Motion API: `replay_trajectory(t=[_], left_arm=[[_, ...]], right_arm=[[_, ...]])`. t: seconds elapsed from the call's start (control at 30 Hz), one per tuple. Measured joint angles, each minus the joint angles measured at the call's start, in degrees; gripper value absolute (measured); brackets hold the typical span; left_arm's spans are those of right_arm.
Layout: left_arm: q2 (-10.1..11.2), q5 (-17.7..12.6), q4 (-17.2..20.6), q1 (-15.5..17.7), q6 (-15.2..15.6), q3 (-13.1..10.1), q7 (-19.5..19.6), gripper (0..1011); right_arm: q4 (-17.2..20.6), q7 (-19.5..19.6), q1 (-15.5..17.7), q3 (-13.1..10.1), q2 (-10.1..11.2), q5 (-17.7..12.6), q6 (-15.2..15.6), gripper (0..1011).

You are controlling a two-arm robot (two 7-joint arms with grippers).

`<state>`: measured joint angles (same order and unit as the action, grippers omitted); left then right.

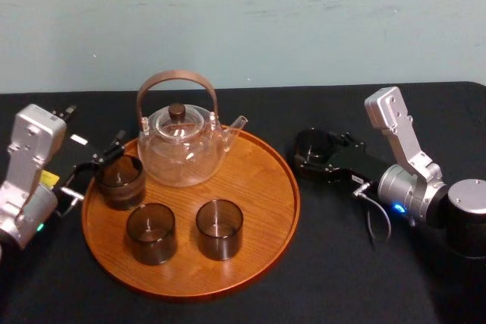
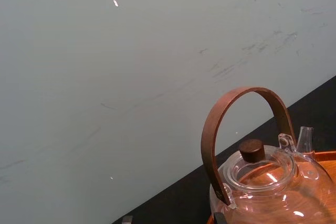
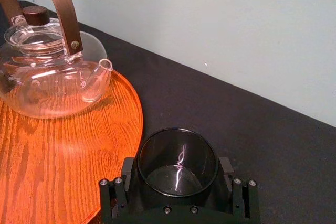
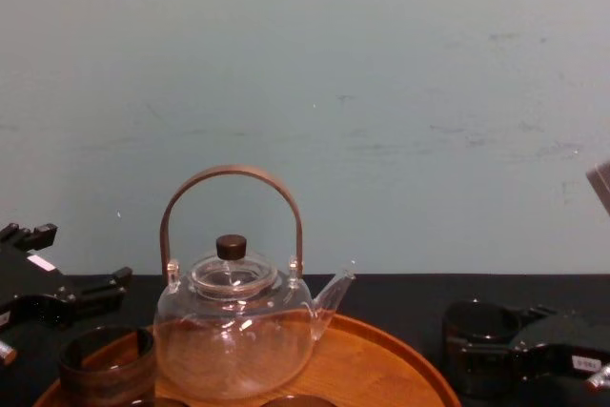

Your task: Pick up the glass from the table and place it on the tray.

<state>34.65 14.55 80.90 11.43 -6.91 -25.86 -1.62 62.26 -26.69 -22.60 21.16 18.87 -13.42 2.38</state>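
1. Black cloth-covered table [image 1: 342, 271]: flat, running the full width of the head view.
2. Orange-brown wooden tray [image 1: 262, 187]: round, low raised rim, lying on the table left of centre.
3. Teapot [image 1: 181, 149]: clear glass, brown hoop handle, dark lid knob. Upright at the rear of the tray, spout toward the robot's right.
4. Tumblers on the tray: three, dark and smoky, all upright.
   - left-rim tumbler [image 1: 119, 181]: just beside the teapot.
   - front-left tumbler [image 1: 150, 233] and front-right tumbler [image 1: 219, 228]: side by side near the front rim, apart from each other.
5. Task glass [image 3: 177, 163]: dark, empty, upright. Standing on the table, off the tray, just beside its right rim.
6. Right gripper [image 1: 306, 154]: reaching in from the right, low over the cloth, open around the glass. In the right wrist view, pads [image 3: 128, 170] apart on opposite sides of the glass.
7. Left gripper [image 1: 95, 166]: positioned at the tray's left rim, just beside the left-rim tumbler. Grip state: open.
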Motion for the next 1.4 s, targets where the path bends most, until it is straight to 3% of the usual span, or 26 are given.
replay_trajectory(t=[0.17,0.4,1.03,1.13,1.4], left_arm=[[0.00,0.00,0.00,0.00,0.00,0.00,0.00,1001],[0.00,0.00,0.00,0.00,0.00,0.00,0.00,1001],[0.00,0.00,0.00,0.00,0.00,0.00,0.00,1001],[0.00,0.00,0.00,0.00,0.00,0.00,0.00,1001],[0.00,0.00,0.00,0.00,0.00,0.00,0.00,1001]], right_arm=[[0.02,-0.02,0.02,-0.02,0.02,-0.02,-0.02,1003],[0.04,-0.06,0.03,-0.06,0.02,-0.08,-0.06,901],[0.04,-0.09,0.03,-0.06,0.01,-0.08,-0.11,899],[0.04,-0.54,0.20,-0.34,0.11,-0.63,-1.20,899],[5.27,-0.09,2.44,-0.45,1.59,-0.44,-3.18,899]])
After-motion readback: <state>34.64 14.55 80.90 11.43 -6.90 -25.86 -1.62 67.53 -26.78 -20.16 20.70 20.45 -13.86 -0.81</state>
